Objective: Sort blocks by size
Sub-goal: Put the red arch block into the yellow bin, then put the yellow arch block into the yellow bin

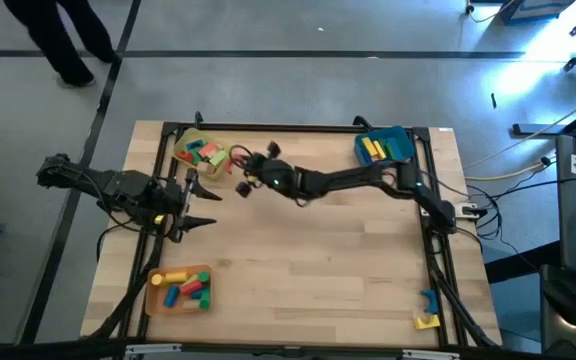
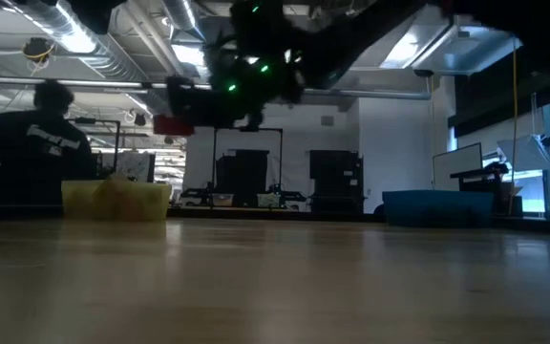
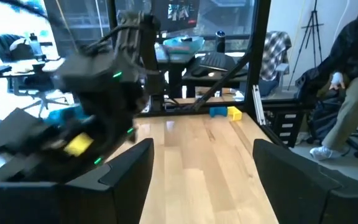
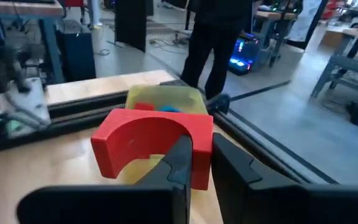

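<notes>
My right hand (image 4: 194, 163) is pinching a red arch block (image 4: 151, 146) by one of its legs, fingers pressed close against it, and I hold it in the air above the bench (image 1: 308, 260), just beside the yellow tray (image 1: 200, 152) at the far left corner. In the low view the red block (image 2: 172, 124) hangs well clear of the wood, with the yellow tray (image 2: 116, 201) below and a little to one side of it. That tray already holds a jumble of blocks in red, green and pink (I cannot make out their shapes from above). My right arm reaches across the far part of the bench from the blue tray (image 1: 385, 146), which carries yellow pieces. My left hand (image 1: 196, 208) waits over the left side of the bench with its fingers spread wide and nothing between them. Near the front left corner sits an orange tray (image 1: 179, 288) with yellow, blue, red and green blocks in it. At the front right corner a blue block (image 1: 428, 299) and a yellow block (image 1: 426, 320) lie close together on the wood. Beyond the bench a person in dark clothes (image 4: 219, 43) stands on the floor.
</notes>
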